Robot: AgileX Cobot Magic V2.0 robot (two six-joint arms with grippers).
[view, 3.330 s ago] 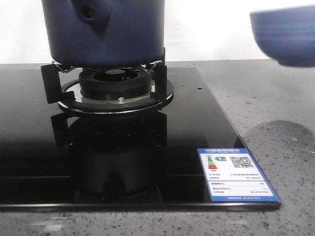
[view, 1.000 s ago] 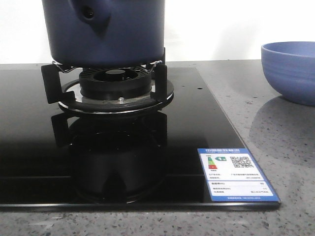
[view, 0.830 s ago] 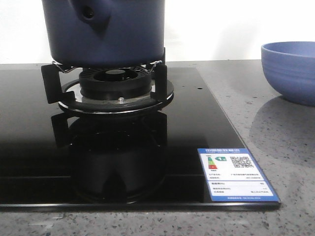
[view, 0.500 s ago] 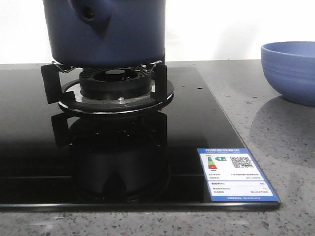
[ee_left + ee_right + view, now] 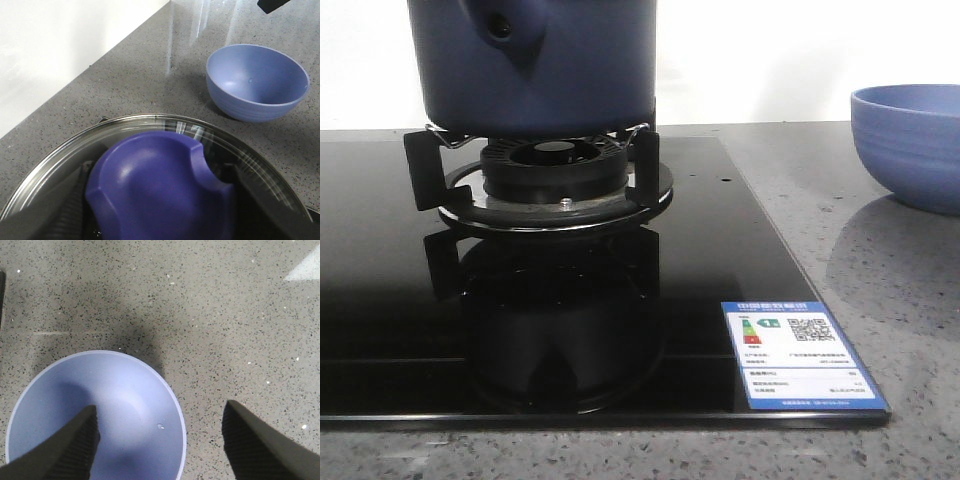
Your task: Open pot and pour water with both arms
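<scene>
Pot (image 5: pixel 535 65) sits on the burner stand (image 5: pixel 535 180) toward the worktop's (image 5: pixel 880 250) left side, its top cut off by the frame. Left gripper (image 5: pixel 160 220) has its jaws spread around the blue lid knob (image 5: pixel 160 192); contact is unclear. Bare speckled stone separates hob edge from bowl (image 5: pixel 910 145). Right gripper (image 5: pixel 160 445) hangs open above the bowl's rim.
</scene>
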